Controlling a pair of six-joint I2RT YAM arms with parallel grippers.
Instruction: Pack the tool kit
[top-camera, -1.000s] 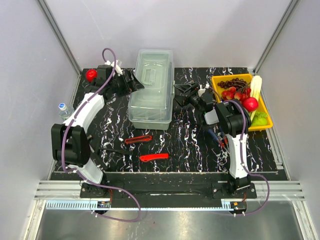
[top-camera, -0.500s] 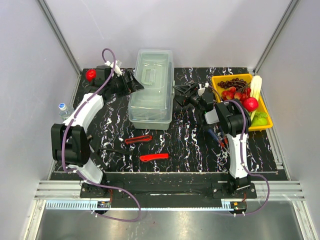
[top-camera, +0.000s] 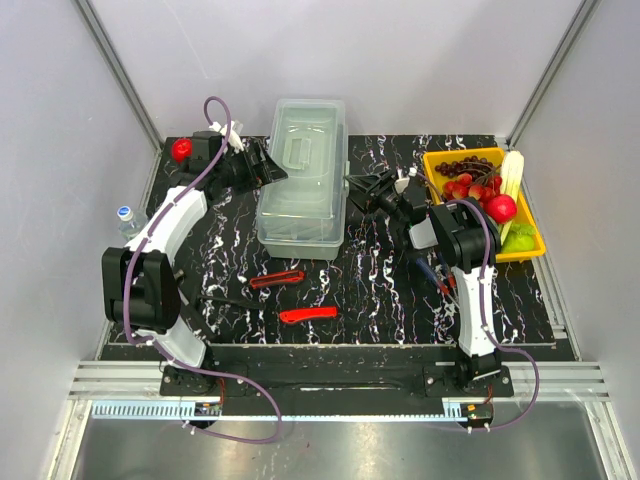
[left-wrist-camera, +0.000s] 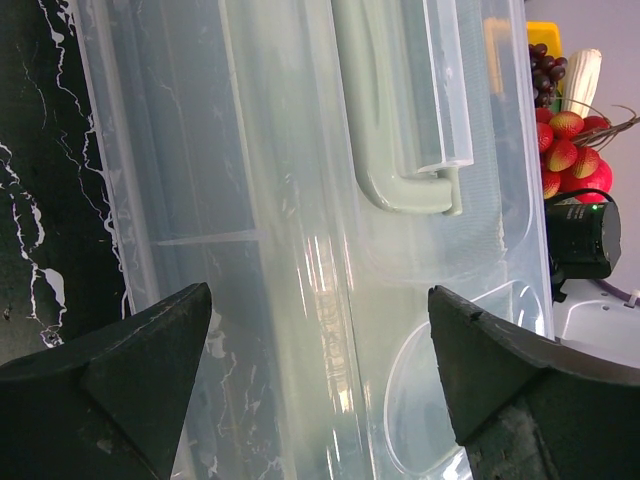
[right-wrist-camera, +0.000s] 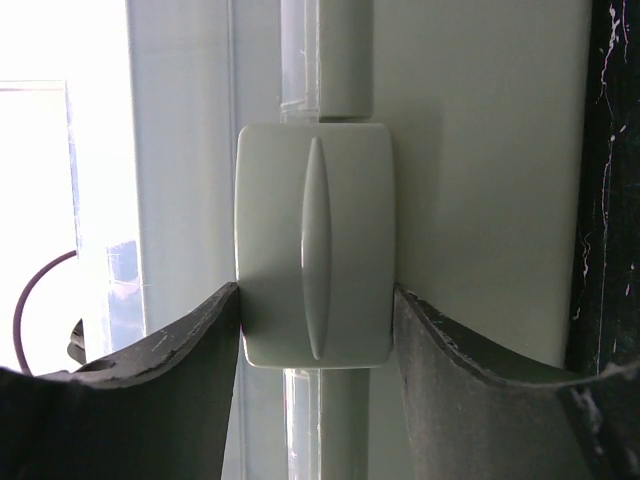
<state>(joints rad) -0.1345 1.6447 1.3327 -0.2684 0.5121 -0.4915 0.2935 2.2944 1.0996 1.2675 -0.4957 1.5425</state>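
The translucent grey-green toolbox (top-camera: 303, 175) stands shut at the back middle of the table. My left gripper (top-camera: 268, 168) is open at its left side; in the left wrist view the gripper (left-wrist-camera: 318, 295) spans the lid's left edge, with the lid handle (left-wrist-camera: 385, 130) beyond. My right gripper (top-camera: 358, 190) is at the box's right side. In the right wrist view the gripper (right-wrist-camera: 316, 292) has both fingers pressed against the sides of the latch (right-wrist-camera: 315, 230). Two red tools (top-camera: 277, 279) (top-camera: 308, 315), a black tool (top-camera: 215, 300) and a blue-handled tool (top-camera: 432, 275) lie on the table.
A yellow tray (top-camera: 530, 245) of fruit stands at the right, close to my right arm. A red ball (top-camera: 182, 150) sits at the back left corner. A water bottle (top-camera: 127, 220) stands off the table's left edge.
My right gripper has moved a little left, up against the toolbox's right side. The left arm has hardly moved.
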